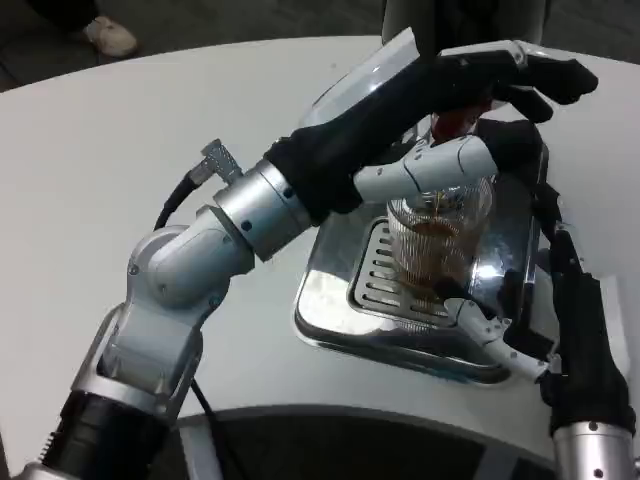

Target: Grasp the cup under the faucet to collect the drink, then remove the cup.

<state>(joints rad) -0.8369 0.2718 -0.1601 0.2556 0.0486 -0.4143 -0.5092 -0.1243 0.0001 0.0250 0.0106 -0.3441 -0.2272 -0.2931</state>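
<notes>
The white desk [150,130] carries a shiny metal drip tray [330,320]. The left arm [200,260] reaches diagonally up across it, its hand [470,90] spread over the red faucet [455,122], fingers apart, holding it. The clear cup [435,240], partly filled with brown drink, stands on the tray's grate under the faucet. The right hand [530,250] is open at the cup's side.

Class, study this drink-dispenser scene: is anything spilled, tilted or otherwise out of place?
Nothing stands out. The cup stands upright on the drip tray, holding brown drink, with no visible spill. The left hand is up at the faucet; the right hand is at the cup.
</notes>
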